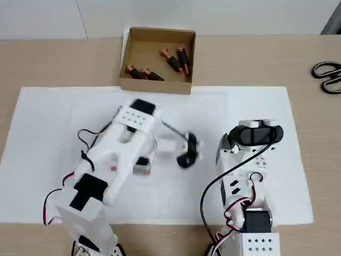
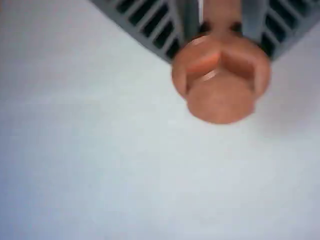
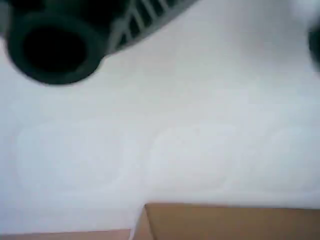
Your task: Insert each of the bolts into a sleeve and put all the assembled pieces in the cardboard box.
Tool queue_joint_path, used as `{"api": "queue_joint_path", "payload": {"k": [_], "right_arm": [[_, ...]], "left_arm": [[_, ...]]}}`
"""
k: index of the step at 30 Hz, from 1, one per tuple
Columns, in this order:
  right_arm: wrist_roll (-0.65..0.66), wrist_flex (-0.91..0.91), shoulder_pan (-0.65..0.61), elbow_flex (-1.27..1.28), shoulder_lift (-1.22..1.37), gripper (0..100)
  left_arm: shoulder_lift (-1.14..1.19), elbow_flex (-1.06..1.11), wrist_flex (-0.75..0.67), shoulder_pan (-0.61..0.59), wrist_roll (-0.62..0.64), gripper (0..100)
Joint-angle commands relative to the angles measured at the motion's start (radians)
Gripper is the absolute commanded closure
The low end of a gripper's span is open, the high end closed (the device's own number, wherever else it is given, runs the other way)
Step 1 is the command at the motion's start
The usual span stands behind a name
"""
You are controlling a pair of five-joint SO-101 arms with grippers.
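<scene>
L gripper (image 2: 220, 17) pinches the bolt (image 2: 220, 82) by its shank, R gripper (image 3: 80, 17) looks clamped on the sleeve (image 3: 52, 47), both over the paper (image 1: 256, 101) near the box (image 1: 154, 85); line up tip w/ bore, push slow.

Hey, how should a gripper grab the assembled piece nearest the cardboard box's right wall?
Probably across its dark sleeve mid-length, straight down from above: the assembled piece lies flat on the cardboard box floor, and the walls block a sideways approach.
</scene>
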Motion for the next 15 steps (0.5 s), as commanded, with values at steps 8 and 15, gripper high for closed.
{"api": "queue_joint_path", "payload": {"k": [8, 15], "right_arm": [[0.009, -0.004, -0.094, -0.015, -0.018, 99.5], [0.011, -0.119, -0.381, -0.008, -0.018, 99.5]], "left_arm": [[-0.017, -0.495, 0.026, -0.155, 0.496, 99], [-0.017, -0.714, 0.026, -0.160, 0.859, 99]]}}
